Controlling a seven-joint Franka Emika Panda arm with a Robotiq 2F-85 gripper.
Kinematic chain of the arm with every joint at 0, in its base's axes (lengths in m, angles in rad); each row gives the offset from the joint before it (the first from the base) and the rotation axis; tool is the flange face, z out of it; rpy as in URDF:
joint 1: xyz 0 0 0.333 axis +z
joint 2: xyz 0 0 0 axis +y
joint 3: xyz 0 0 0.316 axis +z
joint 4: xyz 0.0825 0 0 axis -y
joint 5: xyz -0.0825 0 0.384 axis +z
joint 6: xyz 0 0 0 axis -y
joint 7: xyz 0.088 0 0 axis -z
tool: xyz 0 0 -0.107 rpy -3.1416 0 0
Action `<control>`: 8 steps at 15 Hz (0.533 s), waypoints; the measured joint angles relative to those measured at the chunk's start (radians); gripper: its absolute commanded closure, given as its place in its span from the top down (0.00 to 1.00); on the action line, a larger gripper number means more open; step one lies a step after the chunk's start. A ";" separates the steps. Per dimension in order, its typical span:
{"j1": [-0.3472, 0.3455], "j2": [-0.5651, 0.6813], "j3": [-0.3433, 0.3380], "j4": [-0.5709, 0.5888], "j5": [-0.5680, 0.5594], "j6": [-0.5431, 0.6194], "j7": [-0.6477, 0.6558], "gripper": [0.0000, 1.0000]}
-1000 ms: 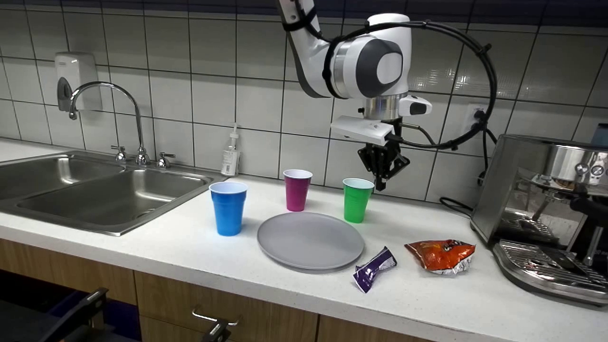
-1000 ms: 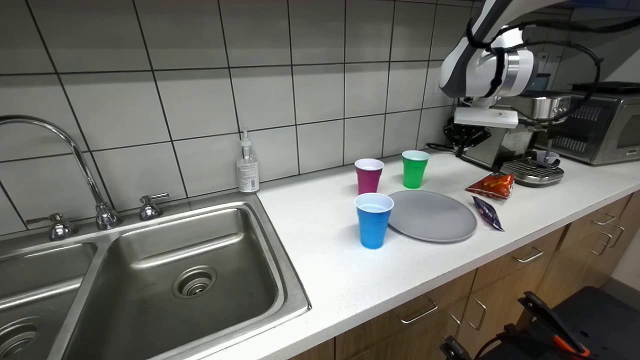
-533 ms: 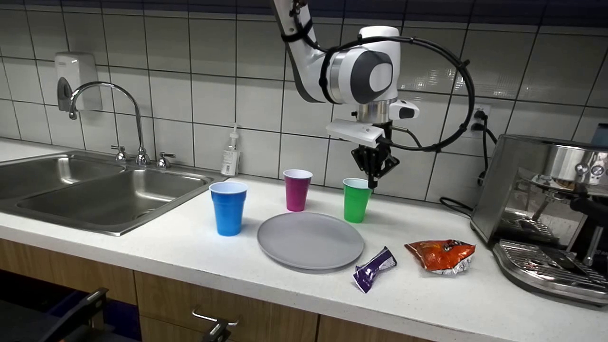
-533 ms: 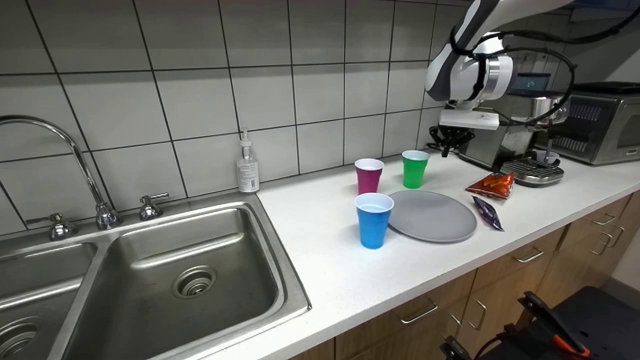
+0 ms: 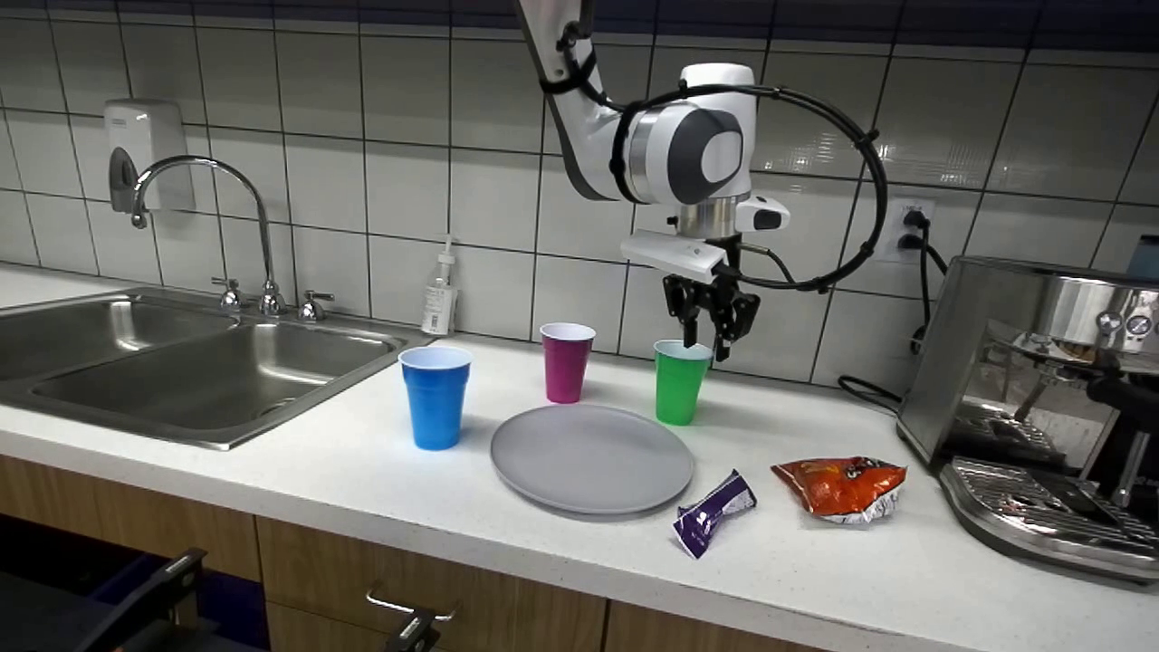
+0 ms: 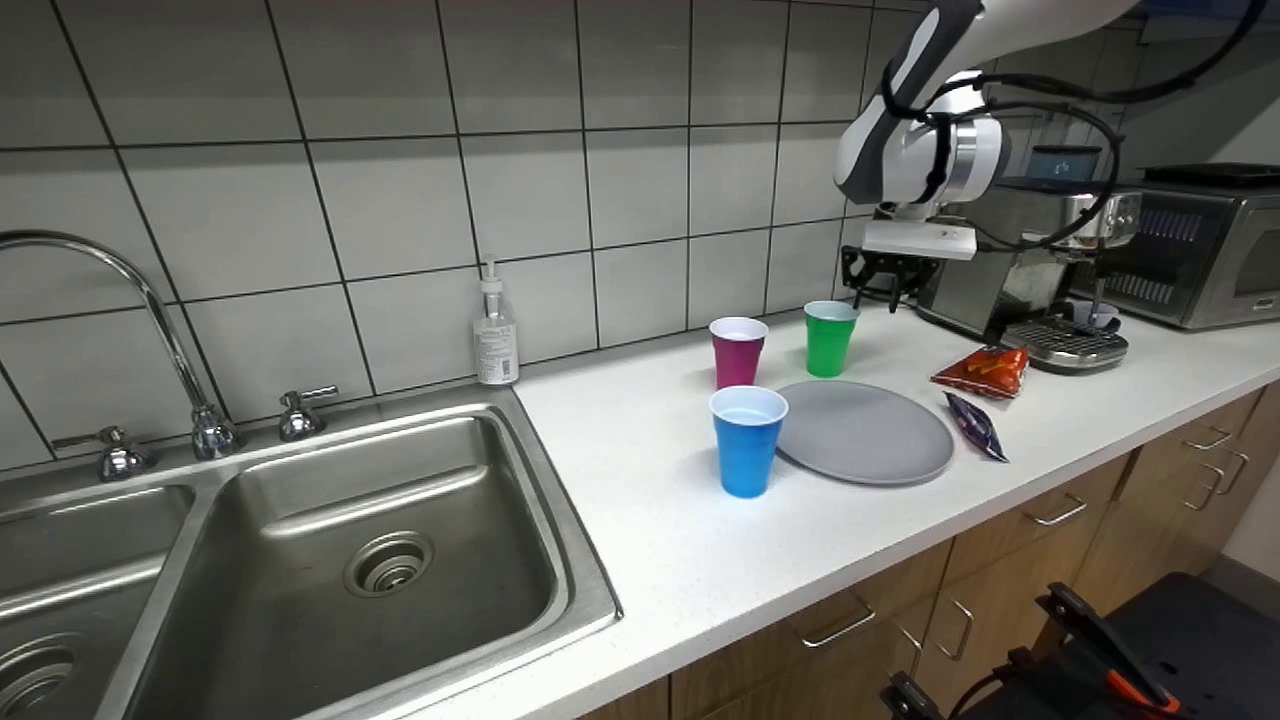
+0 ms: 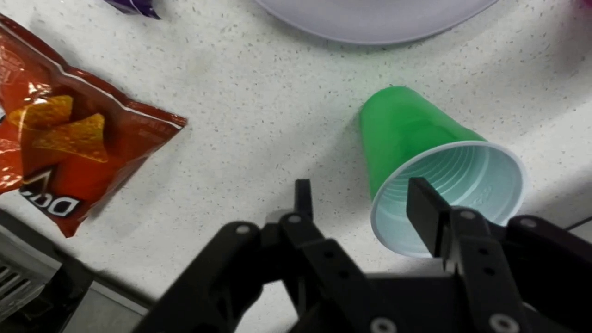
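My black gripper (image 7: 360, 189) stands open over the counter, nothing between its fingers. Nearest to it is an upright green cup (image 7: 397, 125) with a pale inside. In the wrist view the right-hand finger (image 7: 423, 208) overlaps the cup's mouth; the left-hand finger lies over bare counter. In an exterior view the gripper (image 5: 706, 347) shows at the cup's rim, one fingertip in front of it. Another exterior view has the gripper (image 6: 875, 303) a little to the cup's right, at about rim height. Whether finger and cup touch, I cannot tell.
A grey plate (image 5: 593, 462), purple wrapped snack (image 5: 713, 513) and red chip bag (image 5: 842, 489) lie on the counter. A magenta cup (image 5: 567, 364) and blue cup (image 5: 435, 398) stand left. The coffee machine (image 5: 987, 362) is right; the sink (image 6: 590, 600) is left. Tiled wall behind.
The gripper has moved left, towards the green cup. Its fingers were together before and have now spread apart. Cups, plate and packets have stayed where they were.
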 measured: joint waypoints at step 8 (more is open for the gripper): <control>0.016 0.044 0.007 0.044 0.000 -0.003 0.003 1.00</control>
